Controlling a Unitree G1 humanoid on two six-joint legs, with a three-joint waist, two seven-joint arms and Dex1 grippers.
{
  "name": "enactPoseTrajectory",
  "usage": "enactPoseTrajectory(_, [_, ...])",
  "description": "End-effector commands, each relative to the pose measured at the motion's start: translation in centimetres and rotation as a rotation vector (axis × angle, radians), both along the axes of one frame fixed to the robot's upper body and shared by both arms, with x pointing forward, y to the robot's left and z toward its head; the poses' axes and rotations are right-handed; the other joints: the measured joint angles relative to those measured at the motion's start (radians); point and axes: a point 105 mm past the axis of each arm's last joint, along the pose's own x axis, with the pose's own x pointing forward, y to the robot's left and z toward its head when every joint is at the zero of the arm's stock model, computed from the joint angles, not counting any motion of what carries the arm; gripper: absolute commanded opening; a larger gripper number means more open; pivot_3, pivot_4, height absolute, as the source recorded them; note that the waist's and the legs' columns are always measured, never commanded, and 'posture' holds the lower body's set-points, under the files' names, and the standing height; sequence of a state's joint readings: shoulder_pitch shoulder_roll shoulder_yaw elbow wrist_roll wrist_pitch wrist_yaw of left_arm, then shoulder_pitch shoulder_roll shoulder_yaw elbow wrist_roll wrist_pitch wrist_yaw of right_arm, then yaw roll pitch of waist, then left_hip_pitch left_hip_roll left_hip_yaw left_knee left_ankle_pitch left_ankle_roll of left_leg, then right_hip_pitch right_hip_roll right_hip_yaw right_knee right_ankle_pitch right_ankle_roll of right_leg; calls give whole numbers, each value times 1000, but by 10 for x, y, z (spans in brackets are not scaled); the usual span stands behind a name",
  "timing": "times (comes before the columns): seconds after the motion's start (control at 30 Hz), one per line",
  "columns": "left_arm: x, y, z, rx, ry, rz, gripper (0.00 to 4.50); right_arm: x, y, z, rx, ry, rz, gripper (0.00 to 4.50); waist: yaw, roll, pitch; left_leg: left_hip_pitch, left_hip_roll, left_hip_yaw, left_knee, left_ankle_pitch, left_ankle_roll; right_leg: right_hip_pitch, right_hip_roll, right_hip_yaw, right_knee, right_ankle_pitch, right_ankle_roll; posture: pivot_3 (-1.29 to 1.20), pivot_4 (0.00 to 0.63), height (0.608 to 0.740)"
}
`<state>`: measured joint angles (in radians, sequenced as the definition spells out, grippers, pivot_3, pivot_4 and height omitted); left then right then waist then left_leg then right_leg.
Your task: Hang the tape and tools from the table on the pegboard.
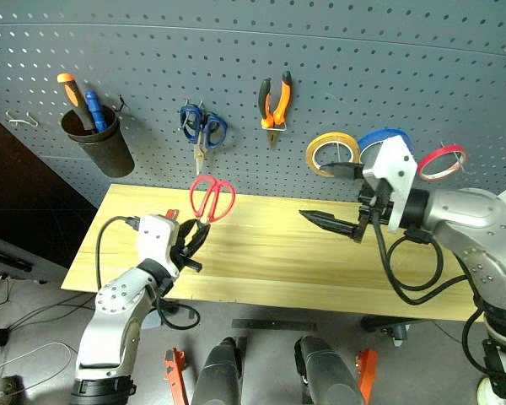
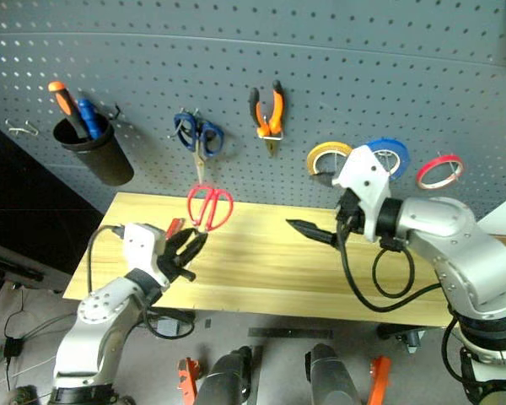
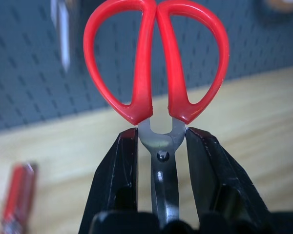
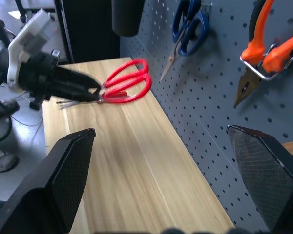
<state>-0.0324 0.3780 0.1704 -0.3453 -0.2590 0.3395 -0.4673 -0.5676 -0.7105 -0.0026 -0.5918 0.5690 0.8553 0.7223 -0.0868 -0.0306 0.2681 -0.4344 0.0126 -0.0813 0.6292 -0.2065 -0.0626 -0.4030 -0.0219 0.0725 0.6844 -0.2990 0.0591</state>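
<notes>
Left pincer [image 1: 194,240] clamped on red-handled scissors [image 1: 212,198] at the pivot, handles raised above the bench [image 1: 261,261] before the pegboard [image 1: 320,76]. Right pincer [image 1: 331,196] spread wide, empty, beside hung yellow tape [image 1: 331,152]. Pliers [image 1: 275,101] on hook.

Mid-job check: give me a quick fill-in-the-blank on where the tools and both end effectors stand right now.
1. The left end effector is shut on the red ____.
2. The pliers hang on the ____.
3. The right end effector, near the yellow tape, is ____.
4. The screwdriver stands in the ____.

Missing words: scissors; pegboard; open; cup
</notes>
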Motion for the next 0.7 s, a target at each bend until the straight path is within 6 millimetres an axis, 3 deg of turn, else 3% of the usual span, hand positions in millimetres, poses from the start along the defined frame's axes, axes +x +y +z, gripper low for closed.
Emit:
enactPoseTrajectory(0.03, [-7,-3,33,19,-150,-13,1078,-6,-4,14,-2,-71,13,4500,0,0,0,0,0,0,0,0,0,0,0,0,0,0,0,-144,253,740])
enactPoseTrajectory(0.3, [-16,-9,61,104,-329,-16,1078,-1,-10,16,-14,-84,8,4500,1,0,0,0,-1,0,0,0,0,0,0,0,-1,0,0,-135,239,740])
enactPoseTrajectory(0.43, [-9,-2,75,104,-393,34,1078,0,-9,15,-19,-82,13,4500,2,0,0,0,-1,0,0,0,0,0,1,0,-1,1,-1,-130,233,740])
enactPoseTrajectory(0.7, [15,5,79,139,-395,49,1078,6,-5,20,3,-110,3,4500,1,0,0,0,-2,1,1,0,0,0,3,-1,-1,2,-2,-136,232,740])
